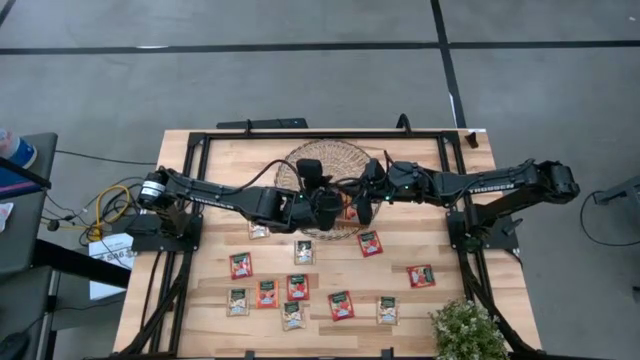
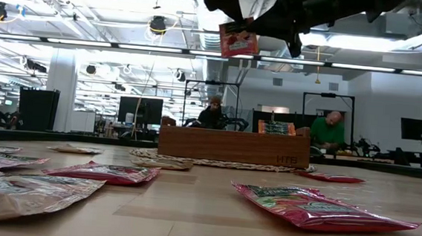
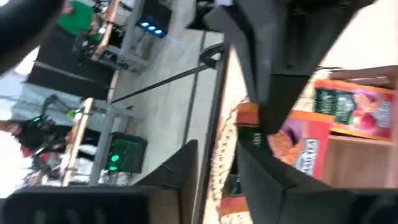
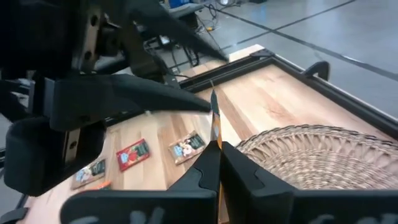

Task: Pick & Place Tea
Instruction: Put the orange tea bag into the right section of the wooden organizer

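Though airborne, sachet in right gripper.

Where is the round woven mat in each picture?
High view: woven mat at the middle of the table's top edge.
Low view: flat strip under the wooden tray.
Left wrist view: only a woven edge, middle.
Right wrist view: lower right.
Shared landmark: the pale wooden table beneath it.

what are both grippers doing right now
left gripper: open, holding nothing
right gripper: shut on a red sachet
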{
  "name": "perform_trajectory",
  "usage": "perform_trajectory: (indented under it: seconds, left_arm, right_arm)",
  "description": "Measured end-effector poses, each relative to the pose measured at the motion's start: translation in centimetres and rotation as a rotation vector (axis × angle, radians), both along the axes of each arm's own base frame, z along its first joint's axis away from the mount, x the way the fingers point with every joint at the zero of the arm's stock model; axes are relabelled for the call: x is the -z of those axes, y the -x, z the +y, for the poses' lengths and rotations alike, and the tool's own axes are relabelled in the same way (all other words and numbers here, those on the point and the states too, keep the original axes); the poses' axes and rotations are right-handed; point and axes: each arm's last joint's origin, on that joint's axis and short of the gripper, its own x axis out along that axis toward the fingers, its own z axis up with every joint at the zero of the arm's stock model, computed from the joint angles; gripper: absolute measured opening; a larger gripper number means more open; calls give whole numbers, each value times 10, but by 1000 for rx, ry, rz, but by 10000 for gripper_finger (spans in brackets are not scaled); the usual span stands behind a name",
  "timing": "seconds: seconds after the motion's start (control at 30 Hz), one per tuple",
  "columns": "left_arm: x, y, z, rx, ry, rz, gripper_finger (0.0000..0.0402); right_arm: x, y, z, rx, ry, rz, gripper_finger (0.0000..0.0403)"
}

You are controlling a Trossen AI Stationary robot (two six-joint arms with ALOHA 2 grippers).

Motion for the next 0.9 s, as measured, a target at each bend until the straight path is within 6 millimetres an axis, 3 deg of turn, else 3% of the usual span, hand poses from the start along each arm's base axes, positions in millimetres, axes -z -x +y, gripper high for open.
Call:
perform_trajectory:
  seconds: [0.17, 0.3, 0.43, 0.67, 0.9]
  left_arm:
    - [-2, 6, 1, -162, -163, 3, 162]
    - [-1, 16, 1, -288, -294, 34, 176]
    - [4, 30, -3, -289, -152, -36, 177]
    - [17, 57, -6, -293, 239, 113, 177]
    - [26, 75, -2, -468, 269, 86, 177]
  right_arm:
    - [7, 3, -3, 42, 8, 75, 0]
    - [16, 8, -6, 56, 0, 188, 0]
    - [22, 11, -9, 74, -25, 253, 0]
    - [22, 18, -9, 76, -30, 296, 0]
    - [4, 45, -12, 118, -16, 265, 0]
